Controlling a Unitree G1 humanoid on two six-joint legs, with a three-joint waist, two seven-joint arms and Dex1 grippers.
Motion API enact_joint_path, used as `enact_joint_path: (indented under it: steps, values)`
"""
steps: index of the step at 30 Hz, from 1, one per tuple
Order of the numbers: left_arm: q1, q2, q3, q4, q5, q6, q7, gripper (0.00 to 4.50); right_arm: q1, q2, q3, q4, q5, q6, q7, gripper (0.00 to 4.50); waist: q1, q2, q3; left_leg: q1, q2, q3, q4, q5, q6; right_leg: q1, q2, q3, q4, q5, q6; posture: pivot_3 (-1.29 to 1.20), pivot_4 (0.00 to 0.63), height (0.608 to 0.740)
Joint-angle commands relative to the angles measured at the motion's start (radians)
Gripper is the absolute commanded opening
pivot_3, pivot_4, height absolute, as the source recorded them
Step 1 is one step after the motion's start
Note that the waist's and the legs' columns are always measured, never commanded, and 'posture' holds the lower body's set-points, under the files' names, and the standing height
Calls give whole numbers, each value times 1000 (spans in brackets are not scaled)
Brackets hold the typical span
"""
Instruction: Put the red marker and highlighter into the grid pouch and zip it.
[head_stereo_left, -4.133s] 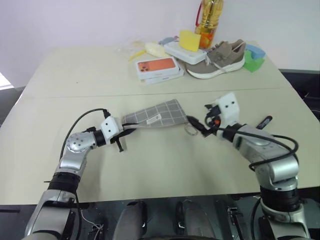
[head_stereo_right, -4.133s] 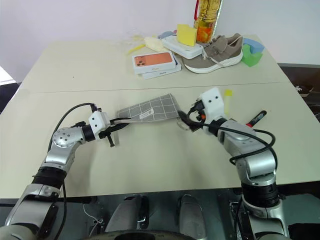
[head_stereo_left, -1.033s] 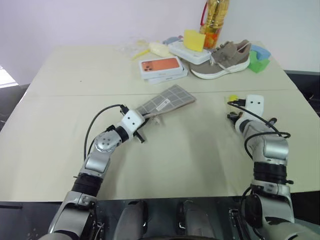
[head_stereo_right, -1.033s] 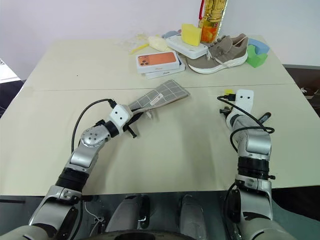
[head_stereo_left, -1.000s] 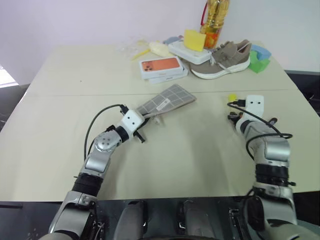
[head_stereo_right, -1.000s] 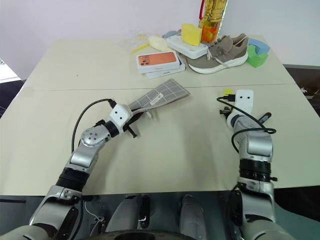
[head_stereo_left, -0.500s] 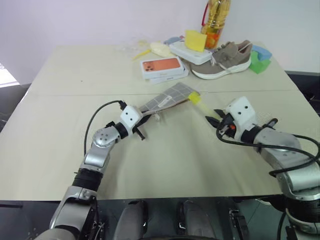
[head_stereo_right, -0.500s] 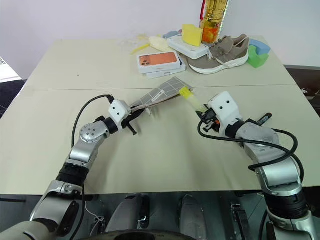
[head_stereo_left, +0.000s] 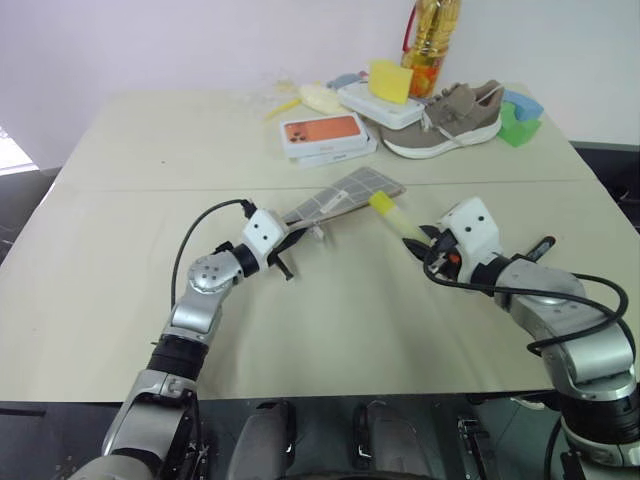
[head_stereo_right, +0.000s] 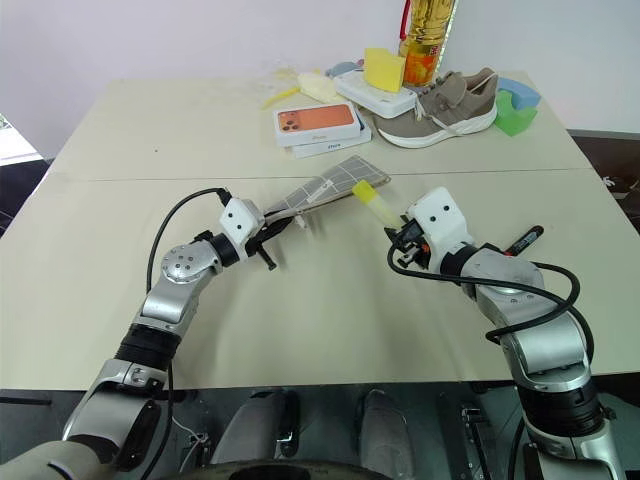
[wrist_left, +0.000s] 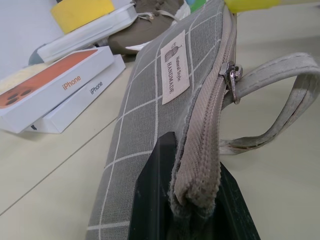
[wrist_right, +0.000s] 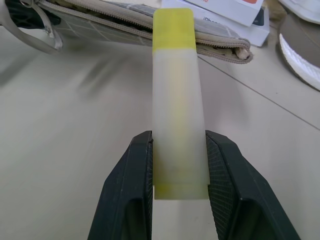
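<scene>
**Operator:** Where does the highlighter (wrist_right: 178, 100) lie relative to the pouch opening?

**Technician:** The right gripper (wrist_right: 178, 200) is clamped on the rear end of the highlighter, with the brighter yellow cap leading. Its long axis points toward the far end of the grid pouch (head_stereo_left: 345, 195), the cap tip just short of the zipper edge. The right arm carries it, so it is the arm placed to insert it.

**Operator:** And the pouch?

**Technician:** The left gripper (wrist_left: 192, 200) is closed tight on the near end of the grid pouch and holds that end lifted off the table (head_stereo_left: 120, 210). The zipper pull (wrist_left: 231, 77) sits partway along the track. Whether the mouth gapes enough at the cap's end cannot be told.

**Operator:** Appearance of the items?

**Technician:** Highlighter: pale translucent body, yellow cap. Pouch: grey fabric, white grid, small label, wrist loop (wrist_left: 280, 107). The red marker (head_stereo_right: 524, 240) lies on the table beyond the right arm, not yet picked up
</scene>
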Motion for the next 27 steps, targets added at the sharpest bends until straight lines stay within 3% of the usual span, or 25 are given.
enact_joint_path:
  steps: [1, 27]
  values:
    - [-12, 1, 19, -15, -16, -18, 3, 0, 15, -18, -49, -44, 17, -8, 9, 879, 0, 0, 0, 0, 0, 0, 0, 0, 0, 0, 0, 0, 0, 0, 0, 0, 150, 740]
    - [29, 46, -17, -65, -1, -94, -74, 0, -13, -33, -11, -29, 18, 42, 20, 879, -1, 0, 0, 0, 0, 0, 0, 0, 0, 0, 0, 0, 0, 0, 0, 0, 150, 740]
